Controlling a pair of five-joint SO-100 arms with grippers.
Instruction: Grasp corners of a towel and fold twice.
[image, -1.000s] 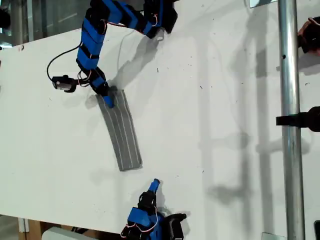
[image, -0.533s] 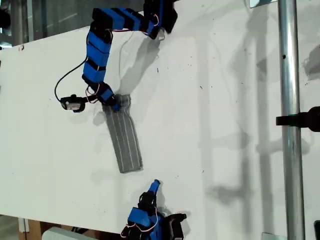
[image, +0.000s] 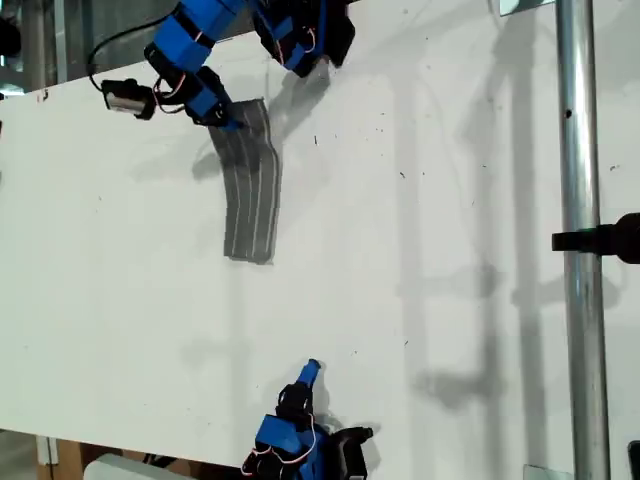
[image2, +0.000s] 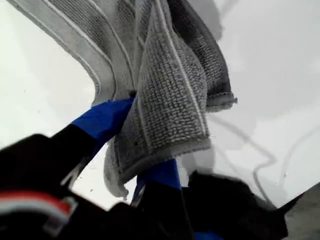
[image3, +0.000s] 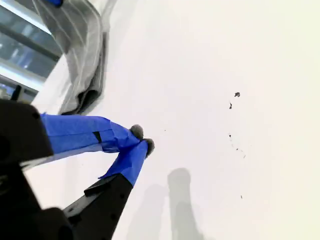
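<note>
While my first gripper (image: 228, 118) clamps one end of the towel (image: 250, 185) near the table's (image: 450, 300) far edge in the exterior view, the folded grey strip trails toward the near edge — hanging down from the raised end. My second gripper (image3: 142, 140) sits clenched on nothing, well apart from the cloth.

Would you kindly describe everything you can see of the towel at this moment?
The towel is grey, terry-like cloth with thin white parallel stripes and a stitched hem. It is folded into a long narrow strip. One end is pinched and bunched in my first gripper, near the table's far edge in the exterior view; the rest trails down toward the white table. Whether its free end touches the surface is unclear. My second gripper is well apart from it.
</note>
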